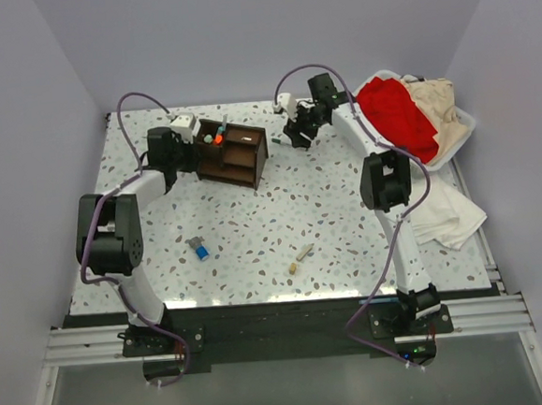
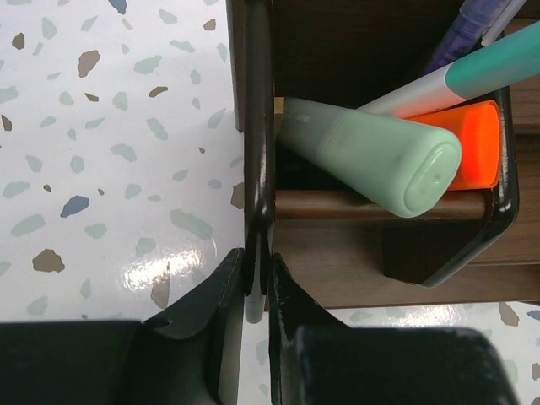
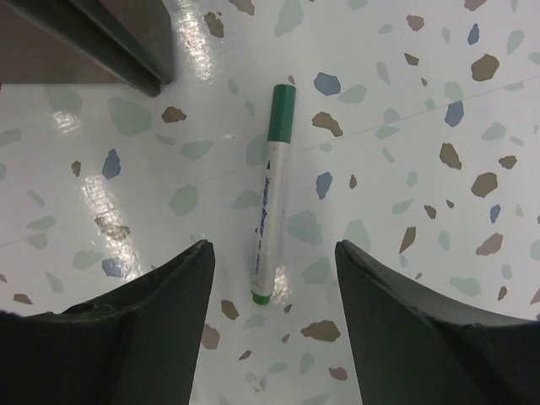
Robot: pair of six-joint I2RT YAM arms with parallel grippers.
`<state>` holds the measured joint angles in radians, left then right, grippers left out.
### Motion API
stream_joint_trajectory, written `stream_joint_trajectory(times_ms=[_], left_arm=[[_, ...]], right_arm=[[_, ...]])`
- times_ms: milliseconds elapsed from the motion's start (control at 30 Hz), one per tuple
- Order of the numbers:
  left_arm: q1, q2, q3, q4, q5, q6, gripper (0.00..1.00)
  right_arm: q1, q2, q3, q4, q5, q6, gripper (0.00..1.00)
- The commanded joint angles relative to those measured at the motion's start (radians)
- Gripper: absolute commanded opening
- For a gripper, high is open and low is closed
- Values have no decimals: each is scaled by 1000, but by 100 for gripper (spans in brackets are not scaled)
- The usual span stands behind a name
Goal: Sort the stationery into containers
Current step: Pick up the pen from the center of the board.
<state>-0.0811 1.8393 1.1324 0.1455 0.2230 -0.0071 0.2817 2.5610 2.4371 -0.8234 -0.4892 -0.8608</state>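
Currently pinching side wall of wooden desk organiser [image 2: 257, 126] with closed left fingers [image 2: 215, 295]. Hovering with right fingers [image 3: 169, 291] spread wide over green-white marker [image 3: 272, 194] lying on counter [image 3: 405, 126].

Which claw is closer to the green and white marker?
Right. The right claw hangs open directly over the green and white marker; the left claw pinches the wooden organiser's wall, farther away.

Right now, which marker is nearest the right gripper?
The green-and-white marker, lying flat on the table directly under the open right gripper; the other markers stand in the organiser.
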Motion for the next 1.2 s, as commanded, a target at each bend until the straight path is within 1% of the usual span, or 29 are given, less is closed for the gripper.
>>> stream_joint_trajectory(times_ms=[0,100,167,367,500,533,600,700,800,967,1067,1100,1167], left_arm=[[23,-66,-19,2,9,-59,0],[23,-72,-25,2,22,-63,0],[23,-74,-26,2,24,-70,0],[24,-72,-20,6,44,-96,0],[24,-74,-16,6,62,-105,0],[24,-74,-14,6,64,-108,0],[24,-72,-14,9,75,-120,0],[21,-64,-17,17,90,-174,0],[3,-66,-36,25,91,-275,0],[-51,-95,-82,35,87,-307,0],[-75,-109,-103,42,88,-320,0],[-77,-114,-106,42,88,-321,0],[-78,-118,-106,40,87,-321,0]], right_arm=[[10,47,99,3,17,29,63],[11,62,100,9,18,37,62],[14,71,103,1,20,37,59],[13,91,106,-28,35,37,56],[14,105,106,-49,35,37,47],[13,107,108,-54,35,34,43],[13,105,100,-65,35,36,42],[14,100,77,-71,43,31,40],[14,103,76,-92,60,37,38],[11,82,28,-76,69,60,37],[11,77,22,-75,54,62,32],[11,79,25,-80,49,62,28],[10,79,30,-97,47,62,24]])
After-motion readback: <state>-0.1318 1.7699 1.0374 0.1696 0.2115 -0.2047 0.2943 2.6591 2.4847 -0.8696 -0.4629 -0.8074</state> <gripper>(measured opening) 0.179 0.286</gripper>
